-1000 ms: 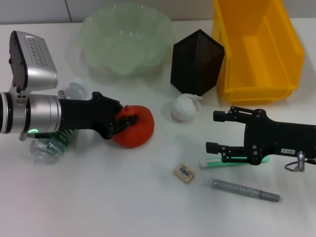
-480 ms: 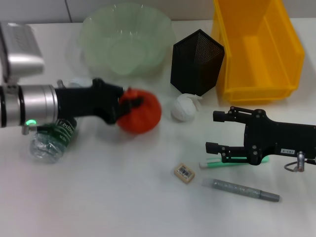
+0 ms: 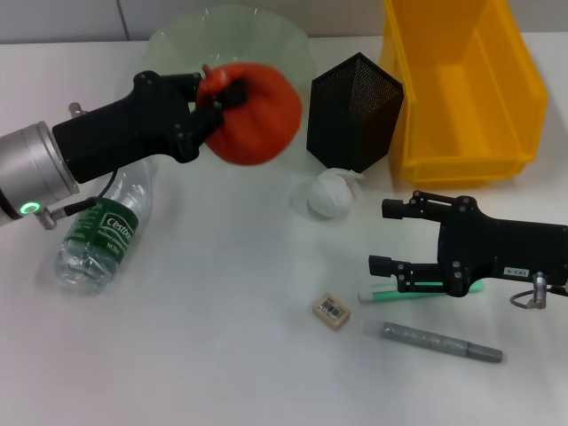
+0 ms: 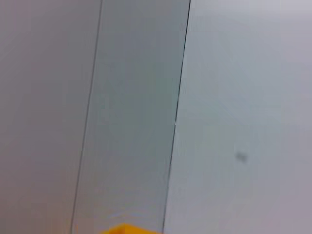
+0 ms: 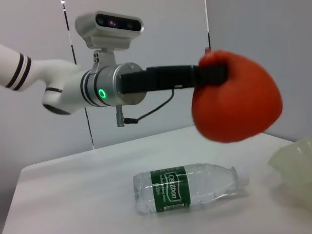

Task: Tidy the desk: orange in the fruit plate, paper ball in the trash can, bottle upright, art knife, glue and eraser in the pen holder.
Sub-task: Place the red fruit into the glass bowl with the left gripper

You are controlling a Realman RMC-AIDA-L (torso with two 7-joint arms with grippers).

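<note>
The orange (image 3: 256,114) is round, red-orange, w/ a wrinkly top. The left gripper (image 3: 216,96) has its jaws pinching the orange at the top, up off the white table (image 3: 222,355), in front of the near edge of the fruit plate (image 3: 177,44). That plate is see-through pale green w/ a wavy rim, far left. The clear plastic bottle (image 3: 102,231) w/ green label lies on its side, left. The black mesh pen holder (image 3: 355,111) stands mid-far; the crumpled white paper ball (image 3: 330,195) sits just in front of it. The shiny yellow trash can (image 3: 461,84) is far right. The right gripper (image 3: 383,236) rests low at right, jaws spread, holding nothing. The small beige eraser (image 3: 332,310) lies near it, apart.
</note>
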